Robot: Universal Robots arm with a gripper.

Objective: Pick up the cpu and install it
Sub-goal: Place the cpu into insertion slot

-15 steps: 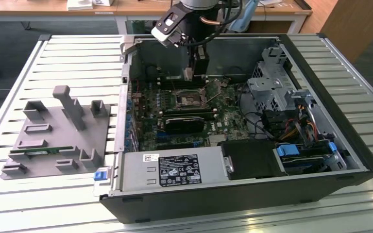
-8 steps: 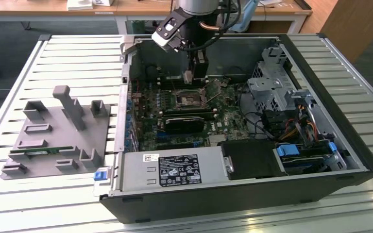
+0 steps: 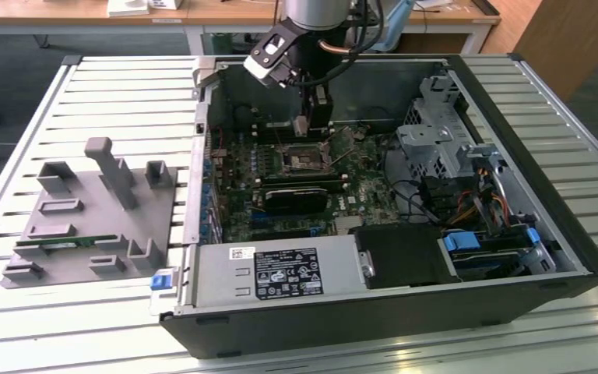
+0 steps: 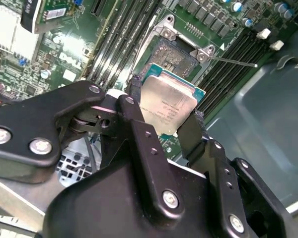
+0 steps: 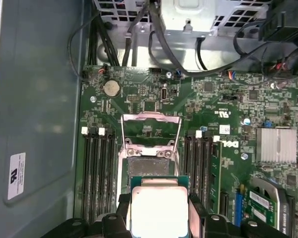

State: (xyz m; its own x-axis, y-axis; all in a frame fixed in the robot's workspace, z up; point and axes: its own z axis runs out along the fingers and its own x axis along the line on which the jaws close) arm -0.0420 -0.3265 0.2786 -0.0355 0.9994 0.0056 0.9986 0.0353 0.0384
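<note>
1. The hand (image 4: pixel 165 110) is clamped on the cpu (image 4: pixel 171 99). One of its fingers (image 4: pixel 139 134) presses on each of two opposite edges, and the shiny lid faces the second wrist camera.
2. The cpu is held clear of the board, between the fingertips and over the open socket (image 5: pixel 148 166), and is not yet seated. In the first wrist view the socket lies just beyond the fingertips. The load frame (image 5: pixel 150 130) stands swung up on the far side of the socket from the hand.
3. In the exterior view the hand (image 3: pixel 305 128) hangs inside the open computer case (image 3: pixel 548 257), low over the motherboard (image 3: pixel 278 187). The case lies on the slatted worktop (image 3: pixel 122 86).
4. Risk of a skewed landing. The chip looks tilted in the second wrist view (camera angle or true tilt, cannot tell). If it is really canted or offset, one corner would probably meet the socket contacts first and bend them.
5. Risk of wrong orientation. I cannot make out the corner mark or the notches, so a rotated chip would not drop home and might get pressed anyway.
6. Risk of slipping. The grasp is on thin edges only, so a small jolt could let the cpu slide out onto the contacts.
7. Risk of a snag. Memory slots (image 5: pixel 97 173) flank the hand on both sides and the thin retention lever (image 4: pixel 233 62) lies just past the socket. Either could catch a fingertip.
</note>
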